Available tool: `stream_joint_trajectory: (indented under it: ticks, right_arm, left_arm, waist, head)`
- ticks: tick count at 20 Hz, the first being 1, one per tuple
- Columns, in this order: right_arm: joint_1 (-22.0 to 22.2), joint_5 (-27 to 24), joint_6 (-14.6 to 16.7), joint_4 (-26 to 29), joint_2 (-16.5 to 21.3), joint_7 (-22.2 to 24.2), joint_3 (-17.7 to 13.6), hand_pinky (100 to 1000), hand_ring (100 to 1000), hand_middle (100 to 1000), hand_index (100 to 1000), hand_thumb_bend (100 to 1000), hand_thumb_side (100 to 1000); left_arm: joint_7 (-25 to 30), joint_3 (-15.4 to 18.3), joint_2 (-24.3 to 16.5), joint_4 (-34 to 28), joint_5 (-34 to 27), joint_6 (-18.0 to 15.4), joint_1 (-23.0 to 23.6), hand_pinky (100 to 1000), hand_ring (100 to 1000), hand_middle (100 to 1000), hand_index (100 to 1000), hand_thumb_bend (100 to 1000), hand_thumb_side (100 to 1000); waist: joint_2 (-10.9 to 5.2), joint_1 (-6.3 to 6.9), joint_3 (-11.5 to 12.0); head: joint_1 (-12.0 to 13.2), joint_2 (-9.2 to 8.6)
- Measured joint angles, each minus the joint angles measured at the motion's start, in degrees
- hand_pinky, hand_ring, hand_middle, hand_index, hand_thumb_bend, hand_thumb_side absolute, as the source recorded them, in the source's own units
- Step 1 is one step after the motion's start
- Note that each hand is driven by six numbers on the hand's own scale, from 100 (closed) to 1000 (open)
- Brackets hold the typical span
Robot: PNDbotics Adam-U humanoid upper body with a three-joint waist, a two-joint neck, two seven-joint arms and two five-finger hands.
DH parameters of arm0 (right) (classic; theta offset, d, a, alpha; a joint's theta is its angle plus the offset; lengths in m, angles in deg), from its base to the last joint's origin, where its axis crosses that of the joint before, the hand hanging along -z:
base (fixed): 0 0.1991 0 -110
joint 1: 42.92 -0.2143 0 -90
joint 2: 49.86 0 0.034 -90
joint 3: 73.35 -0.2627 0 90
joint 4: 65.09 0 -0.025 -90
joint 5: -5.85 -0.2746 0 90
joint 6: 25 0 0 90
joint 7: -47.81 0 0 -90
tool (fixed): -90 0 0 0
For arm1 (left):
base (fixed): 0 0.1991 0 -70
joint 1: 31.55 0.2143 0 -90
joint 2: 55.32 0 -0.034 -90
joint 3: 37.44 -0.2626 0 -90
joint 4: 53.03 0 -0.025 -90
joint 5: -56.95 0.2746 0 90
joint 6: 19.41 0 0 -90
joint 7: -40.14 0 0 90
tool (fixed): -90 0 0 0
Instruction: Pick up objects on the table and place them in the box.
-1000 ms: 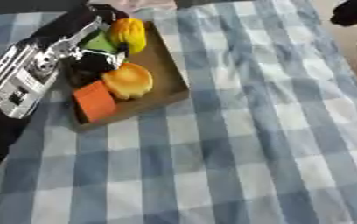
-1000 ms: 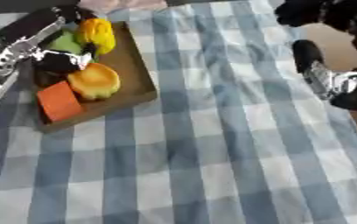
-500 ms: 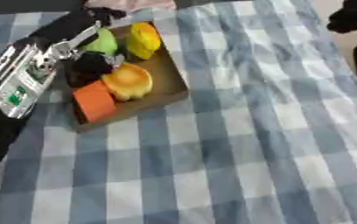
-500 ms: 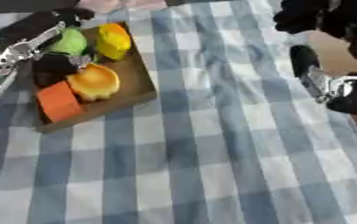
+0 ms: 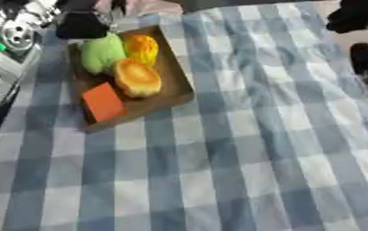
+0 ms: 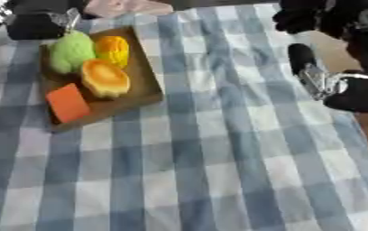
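The box [image 5: 175, 85] is a flat brown tray on the blue and white checked cloth [image 5: 242, 153] that covers the surface. Four things lie in it. A green lumpy thing [image 5: 100, 53] sits at the far end, just beside a yellow-orange thing [image 5: 142, 48]. A round orange and yellow bun [image 5: 136, 79] lies in the middle, touching both of them or very nearly. An orange block [image 5: 103, 102] lies at the near end, just beside the bun.

The left hand [image 5: 80, 25] is dark and sits right behind the far end of the box, just past the green thing. It looks apart from the green thing, with nothing in it. It is too blurry to tell if the fingers are spread or curled. The silver and black left arm [image 5: 10, 40] runs along the left side of the box.

The right hand [image 6: 301, 18] is far off to the right of the box, at the top corner by the edge of the cloth. It is a dark bunch, and I cannot tell if its fingers are spread or pressed together. Nothing from the box is near it. The black thumb of the right hand [image 6: 353, 90] shows below its fingers at the right edge.

A pink thing [image 6: 124, 6] lies on the surface behind the box, next to the left hand.
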Motion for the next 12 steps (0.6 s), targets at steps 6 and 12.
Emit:
stream_joint_trajectory:
  ticks: [6, 12]
  right_arm:
    - [2.32, -1.06, 0.60, 0.00, 0.38, -1.49, -1.31, 810, 789, 760, 867, 100, 345]
    - [4.62, -1.87, 2.20, 0.00, 0.39, -3.31, -2.66, 810, 789, 761, 867, 100, 359]
  left_arm:
    - [-13.21, 5.41, -7.46, -21.24, -19.33, 4.94, 9.59, 886, 742, 767, 863, 100, 493]
    - [-22.89, 11.20, -13.42, -28.02, -32.45, -2.43, 26.30, 887, 729, 755, 858, 100, 577]
  waist:
    - [-2.52, -1.22, 2.21]
    - [-3.26, -2.95, 3.93]
  head:
    - [-2.18, 2.13]
    - [-4.05, 3.06]
